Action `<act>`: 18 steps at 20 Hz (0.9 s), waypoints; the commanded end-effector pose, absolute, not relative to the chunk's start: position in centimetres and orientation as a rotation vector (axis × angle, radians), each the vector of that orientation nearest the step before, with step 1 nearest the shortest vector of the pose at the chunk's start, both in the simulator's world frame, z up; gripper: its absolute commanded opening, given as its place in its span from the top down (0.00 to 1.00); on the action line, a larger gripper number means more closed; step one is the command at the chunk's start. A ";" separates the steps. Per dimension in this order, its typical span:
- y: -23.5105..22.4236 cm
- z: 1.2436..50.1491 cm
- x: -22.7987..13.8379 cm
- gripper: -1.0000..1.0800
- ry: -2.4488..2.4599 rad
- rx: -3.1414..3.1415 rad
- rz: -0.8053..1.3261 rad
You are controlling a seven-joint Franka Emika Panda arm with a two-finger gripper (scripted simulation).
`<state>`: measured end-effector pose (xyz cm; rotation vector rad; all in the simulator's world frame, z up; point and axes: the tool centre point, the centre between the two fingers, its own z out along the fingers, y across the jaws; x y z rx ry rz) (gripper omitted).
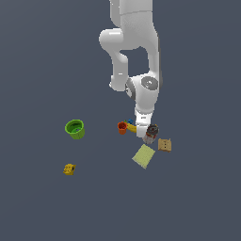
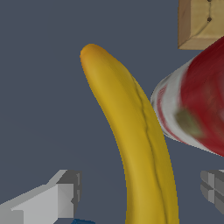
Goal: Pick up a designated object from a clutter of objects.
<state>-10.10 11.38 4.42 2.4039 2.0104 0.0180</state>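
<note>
I'm straddling banana (image 2: 140,144) with fingers (image 2: 57,197) spread wide, nothing gripped yet; keeping can (image 2: 197,109) just outside far finger to avoid snagging it.

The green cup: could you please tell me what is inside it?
The green cup shows only its shaded green interior, with no contents apparent; the bottom is too small and dark to be sure.

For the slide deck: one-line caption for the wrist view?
Open gripper straddling the banana, with a red-labelled can close beside it.
</note>
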 end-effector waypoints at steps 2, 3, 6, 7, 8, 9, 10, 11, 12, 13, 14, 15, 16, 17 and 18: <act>11.6 2.9 -10.7 0.04 2.024 2.402 -0.001; 11.6 2.8 -10.7 0.04 2.025 2.402 -0.001; 11.6 2.6 -10.6 0.04 2.025 2.402 -0.001; 11.6 2.7 -10.6 0.04 2.024 2.402 0.000; 11.6 2.7 -10.6 0.04 2.024 2.402 0.000; 11.6 2.7 -10.6 1.00 2.024 2.402 0.000; 11.6 2.7 -10.6 1.00 2.024 2.402 0.000; 11.6 2.7 -10.6 1.00 2.024 2.402 0.000; 11.6 2.7 -10.6 1.00 2.024 2.402 0.000; 11.6 2.7 -10.6 1.00 2.024 2.402 0.000; 11.6 2.7 -10.6 1.00 2.024 2.402 0.000; 11.6 2.7 -10.6 1.00 2.024 2.402 0.000; 11.6 2.7 -10.6 1.00 2.024 2.402 0.000; 11.6 2.7 -10.6 1.00 2.024 2.402 0.000; 11.6 2.7 -10.6 1.00 2.024 2.402 0.000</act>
